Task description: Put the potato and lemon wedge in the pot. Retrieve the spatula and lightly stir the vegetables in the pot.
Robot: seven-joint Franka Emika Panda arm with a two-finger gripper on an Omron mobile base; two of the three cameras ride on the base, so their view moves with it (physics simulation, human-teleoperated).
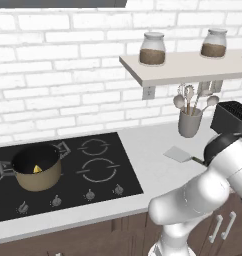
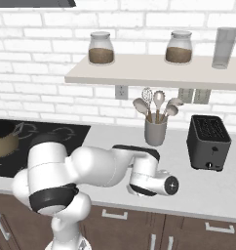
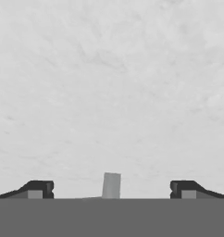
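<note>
No readable text on jars (image 2: 101, 49) or toaster (image 2: 208, 142); stove knob marks perhaps too small

end effector (image 3: 111, 190) spread wide above pale grey counter (image 3: 114, 83).

The tan pot (image 1: 37, 167) sits upright on the cooktop's left burner, the lemon wedge (image 1: 37, 169) inside.

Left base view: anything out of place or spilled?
Nothing stands out. The pot sits upright on the cooktop with the lemon wedge inside; the spatula lies flat on the counter, no spills.
</note>
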